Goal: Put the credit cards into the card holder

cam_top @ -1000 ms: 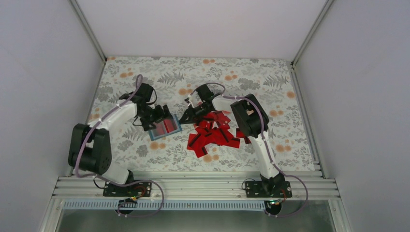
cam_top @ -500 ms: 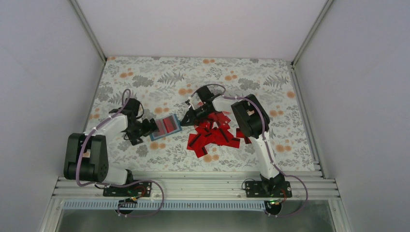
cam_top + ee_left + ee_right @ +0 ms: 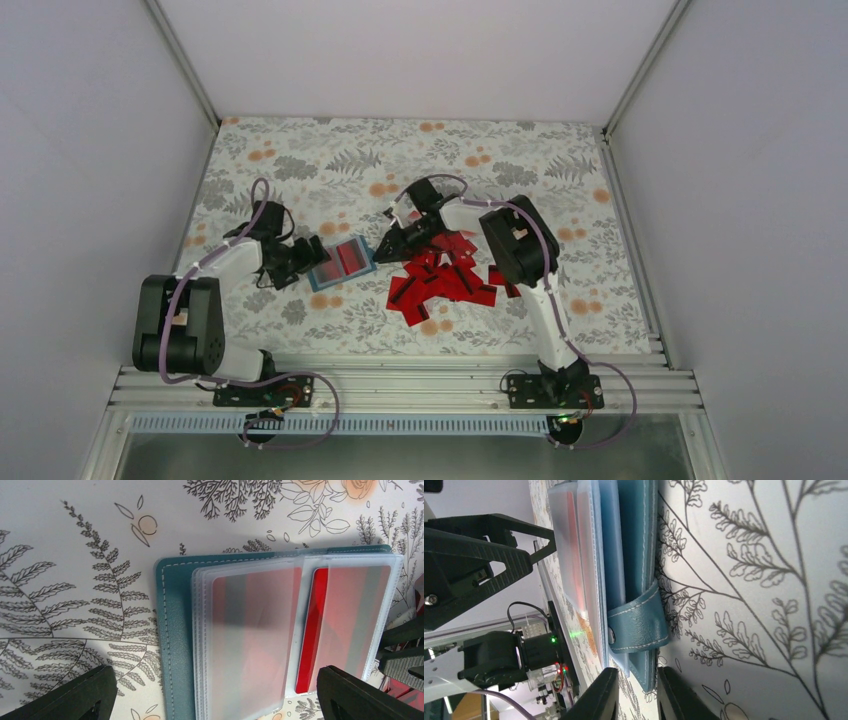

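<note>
Pulled back from above the card holder (image 3: 341,262), the left end effector (image 3: 305,264) now sits just beside the holder's left edge, where a second ago it hung over the open sleeves. The right arm has barely shifted.

Nearest the arm bases, the credit cards (image 3: 445,280) lie in a loose, overlapping red heap to the right of the holder, their black stripes pointing many ways. The heap's near edge reaches closer to the bases than the holder does.

The holder lies open and flat on the floral surface (image 3: 400,160), teal cover (image 3: 172,630) down. Its clear sleeves (image 3: 250,640) are stacked on top, and one red card (image 3: 317,625) shows inside the sleeve farther from the left wrist camera.

The left end effector is released. Its fingers (image 3: 75,695) stand wide apart at either side of its wrist view, with nothing between them and the holder just ahead.

At the holder's right edge the right end effector (image 3: 385,248) sits low against the surface, between holder and heap. Its fingers (image 3: 596,695) are nearly together, and the holder's cover corner reaches into the narrow gap. I cannot tell whether they actually pinch it.

Beyond the holder the patterned surface runs on to the back wall.
</note>
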`<act>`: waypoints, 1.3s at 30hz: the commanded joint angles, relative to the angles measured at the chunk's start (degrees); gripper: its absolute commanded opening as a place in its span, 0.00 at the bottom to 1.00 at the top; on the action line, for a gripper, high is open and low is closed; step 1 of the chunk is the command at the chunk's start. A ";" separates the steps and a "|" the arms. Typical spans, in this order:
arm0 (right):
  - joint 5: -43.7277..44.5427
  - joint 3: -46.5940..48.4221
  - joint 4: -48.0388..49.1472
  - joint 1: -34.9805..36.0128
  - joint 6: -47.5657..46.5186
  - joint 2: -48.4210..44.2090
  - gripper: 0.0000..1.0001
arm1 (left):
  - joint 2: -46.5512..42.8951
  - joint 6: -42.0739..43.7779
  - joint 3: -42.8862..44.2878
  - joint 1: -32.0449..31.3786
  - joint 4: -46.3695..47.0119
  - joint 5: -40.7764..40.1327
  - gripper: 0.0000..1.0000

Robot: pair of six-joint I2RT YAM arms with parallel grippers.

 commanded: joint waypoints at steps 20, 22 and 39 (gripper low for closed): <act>15.41 3.43 -12.58 -0.41 -3.37 -7.30 0.37 | 3.26 5.07 0.31 0.41 3.56 -2.02 0.86; 14.69 3.98 -11.83 -0.02 -2.08 -6.70 0.35 | 3.62 5.11 0.31 0.41 4.08 -1.36 0.84; 8.04 10.10 -10.81 1.69 -0.72 0.96 0.30 | 5.77 5.10 -1.02 0.41 8.92 4.04 0.81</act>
